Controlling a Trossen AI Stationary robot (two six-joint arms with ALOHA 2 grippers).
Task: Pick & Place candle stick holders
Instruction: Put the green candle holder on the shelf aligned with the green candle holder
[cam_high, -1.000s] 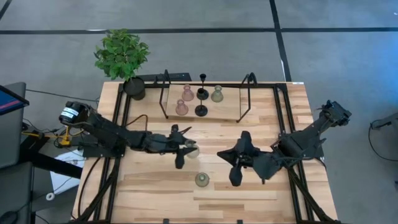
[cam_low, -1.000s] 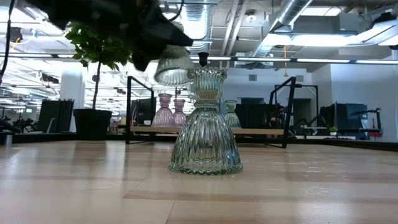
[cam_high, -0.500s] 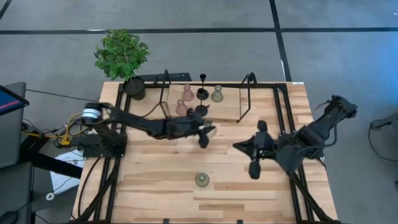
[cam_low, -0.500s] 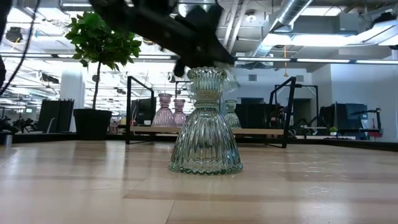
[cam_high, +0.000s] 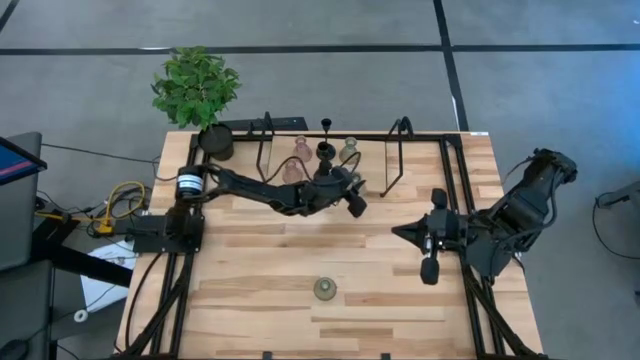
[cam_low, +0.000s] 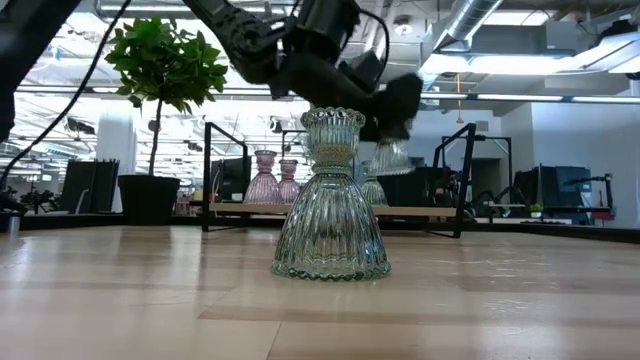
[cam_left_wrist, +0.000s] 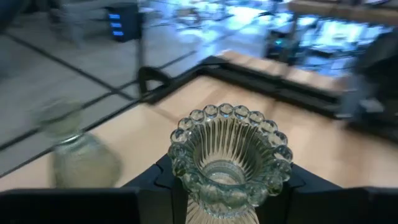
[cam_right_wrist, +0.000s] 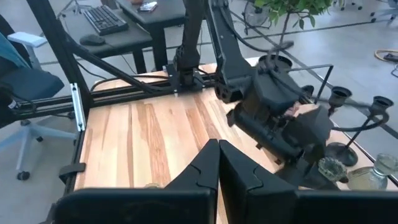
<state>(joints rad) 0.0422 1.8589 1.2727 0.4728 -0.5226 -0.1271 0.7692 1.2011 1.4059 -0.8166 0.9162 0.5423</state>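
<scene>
Above the desk's (cam_high: 250, 260) back shelf (cam_high: 370, 185), the left gripper (cam_high: 352, 197) carried a clear glass holder (cam_left_wrist: 229, 155) pinched between its fingers; lowering it beside the olive-green holder (cam_high: 349, 151) seemed next, while the right gripper (cam_high: 430, 262) waited, fingers pressed together.

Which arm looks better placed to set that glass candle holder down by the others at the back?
The left. Its gripper already grips the clear glass holder near the back group. The right gripper is empty, farther off.

Wooden table (cam_high: 250, 290) bearing 1 clear glass holder (cam_high: 325, 289) and potted plant (cam_high: 197, 90).

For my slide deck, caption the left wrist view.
Left gripper holding a clear glass holder over the table, another holder beside.
</scene>
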